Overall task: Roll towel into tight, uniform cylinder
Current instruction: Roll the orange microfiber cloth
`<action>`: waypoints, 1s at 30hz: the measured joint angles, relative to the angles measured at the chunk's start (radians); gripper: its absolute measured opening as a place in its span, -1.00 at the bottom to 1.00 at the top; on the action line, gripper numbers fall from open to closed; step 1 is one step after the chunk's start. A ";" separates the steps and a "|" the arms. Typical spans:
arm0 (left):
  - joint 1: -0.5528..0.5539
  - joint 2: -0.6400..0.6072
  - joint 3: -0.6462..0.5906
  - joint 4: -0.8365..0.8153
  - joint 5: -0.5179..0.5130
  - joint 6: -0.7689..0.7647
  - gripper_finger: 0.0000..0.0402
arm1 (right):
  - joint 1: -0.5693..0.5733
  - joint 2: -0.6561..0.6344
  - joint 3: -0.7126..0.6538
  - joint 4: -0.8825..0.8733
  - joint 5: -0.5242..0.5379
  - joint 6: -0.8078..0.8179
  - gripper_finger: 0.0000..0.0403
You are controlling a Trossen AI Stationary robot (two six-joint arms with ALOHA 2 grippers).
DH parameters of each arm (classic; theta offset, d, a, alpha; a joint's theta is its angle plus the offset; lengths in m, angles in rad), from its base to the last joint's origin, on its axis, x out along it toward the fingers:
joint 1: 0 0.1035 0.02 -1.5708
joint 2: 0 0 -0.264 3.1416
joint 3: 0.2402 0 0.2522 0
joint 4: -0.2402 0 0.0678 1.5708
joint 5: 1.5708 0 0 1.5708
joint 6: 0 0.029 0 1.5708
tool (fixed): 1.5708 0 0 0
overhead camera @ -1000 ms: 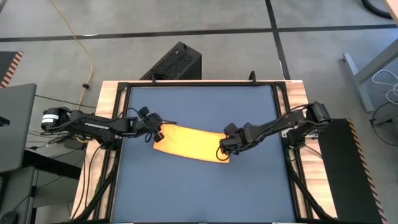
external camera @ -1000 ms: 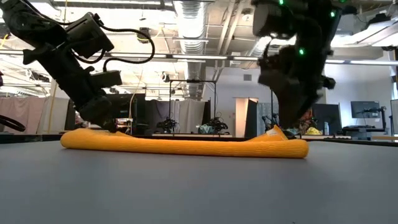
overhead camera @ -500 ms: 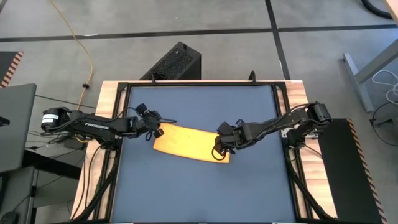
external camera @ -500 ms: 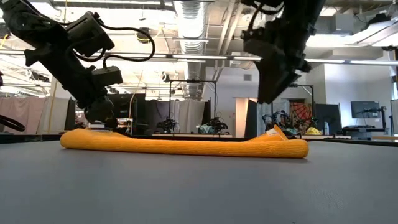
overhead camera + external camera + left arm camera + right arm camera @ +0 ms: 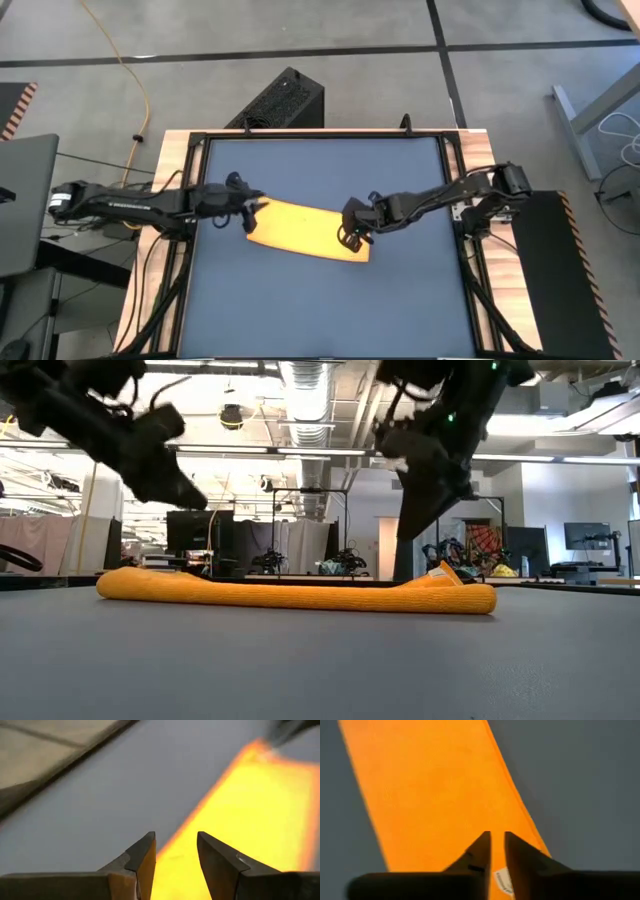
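Note:
The yellow towel (image 5: pixel 305 231) lies folded into a long flat band on the dark blue tabletop (image 5: pixel 320 310), slanting from left to right. In the low view the towel (image 5: pixel 290 596) rests flat, with a small corner (image 5: pixel 445 572) sticking up at its right end. Its white tag (image 5: pixel 502 879) shows in the right wrist view. My left gripper (image 5: pixel 252 210) hovers open above the towel's left end (image 5: pixel 220 820). My right gripper (image 5: pixel 349 232) hovers above the right end, with only a narrow slit between its fingers (image 5: pixel 497 845). Both grippers are clear of the cloth in the low view.
A black frame (image 5: pixel 195 200) rims the tabletop. A black box (image 5: pixel 285 100) stands on the floor beyond the far edge. Bare blue tabletop lies on the near side of the towel (image 5: pixel 320 670) and on its far side (image 5: pixel 320 170).
Both grippers have risen off the towel. My left gripper has gone up from the left end. My right gripper has gone up and a little toward the table's left. The towel has stayed where it lay, flat on the table.

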 joint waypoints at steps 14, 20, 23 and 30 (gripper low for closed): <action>-0.100 0.266 -0.134 0.160 0.009 -0.162 -0.34 | -0.143 0.001 -0.236 0.242 -0.137 -0.038 -0.93; -0.096 0.447 -0.132 0.254 -0.030 -0.154 -0.34 | -0.116 0.000 -0.269 0.247 -0.138 0.050 -0.92; -0.078 0.518 -0.131 0.309 -0.034 -0.138 -0.34 | -0.085 -0.001 -0.283 0.264 -0.132 0.124 -0.92; -0.017 0.552 -0.093 0.304 0.003 0.024 -0.34 | 0.063 -0.001 -0.302 0.308 -0.091 0.360 -0.92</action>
